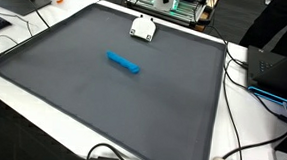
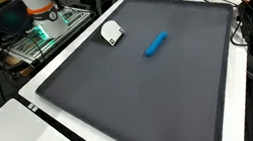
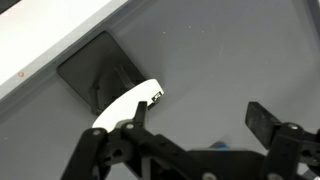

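In the wrist view my gripper (image 3: 200,115) hangs open above a dark grey mat (image 3: 220,50), with only bare mat between its fingers. A white rounded object (image 3: 122,110) lies just beyond the left fingertip (image 3: 139,107), next to a dark square patch (image 3: 100,72). A bit of the blue object (image 3: 217,146) peeks out behind the gripper body. In both exterior views the blue stick (image 1: 123,63) (image 2: 155,43) lies flat near the mat's middle, and the white object (image 1: 143,28) (image 2: 111,32) sits near the mat's far edge. The gripper's fingertips just show at the top edge of both exterior views.
The grey mat (image 1: 102,108) (image 2: 141,99) has a raised rim and lies on a white table (image 1: 251,127). Cables (image 1: 238,146) trail along one side. The robot's base with electronics (image 1: 173,2) (image 2: 43,17) stands at the mat's edge near the white object.
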{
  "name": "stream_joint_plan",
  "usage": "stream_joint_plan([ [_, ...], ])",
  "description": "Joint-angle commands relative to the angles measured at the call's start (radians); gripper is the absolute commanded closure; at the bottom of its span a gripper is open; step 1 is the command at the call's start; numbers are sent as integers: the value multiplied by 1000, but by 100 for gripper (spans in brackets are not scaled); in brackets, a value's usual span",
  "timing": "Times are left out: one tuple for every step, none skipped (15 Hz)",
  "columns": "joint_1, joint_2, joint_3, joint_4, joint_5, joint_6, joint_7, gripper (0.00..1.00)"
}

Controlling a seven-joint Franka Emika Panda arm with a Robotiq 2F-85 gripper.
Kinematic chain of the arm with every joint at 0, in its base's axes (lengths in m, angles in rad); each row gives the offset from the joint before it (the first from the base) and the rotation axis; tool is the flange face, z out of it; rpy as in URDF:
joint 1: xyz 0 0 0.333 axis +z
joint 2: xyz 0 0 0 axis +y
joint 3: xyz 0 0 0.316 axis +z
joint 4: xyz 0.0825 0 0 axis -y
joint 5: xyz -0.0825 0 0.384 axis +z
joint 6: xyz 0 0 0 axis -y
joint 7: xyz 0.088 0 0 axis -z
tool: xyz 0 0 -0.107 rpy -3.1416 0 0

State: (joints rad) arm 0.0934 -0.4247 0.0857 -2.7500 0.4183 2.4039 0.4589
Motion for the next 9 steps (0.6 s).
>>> stream_joint_plan([
  [-12, 42, -30, 1, 104, -41, 43, 0],
  [-16, 51, -38, 1, 135, -49, 52, 0],
  [-22, 62, -43, 0, 161, -53, 65, 0],
  [-30, 75, -45, 0, 181, -46, 85, 0],
  [-34, 88, -50, 0, 208, -39, 87, 0],
  [-43, 102, -48, 0, 224, -26, 101, 0],
  [-49, 117, -48, 0, 245, -15, 105, 0],
  [-56, 130, -46, 0, 258, -6, 112, 0],
  [-65, 144, -43, 0, 263, 4, 122, 0],
])
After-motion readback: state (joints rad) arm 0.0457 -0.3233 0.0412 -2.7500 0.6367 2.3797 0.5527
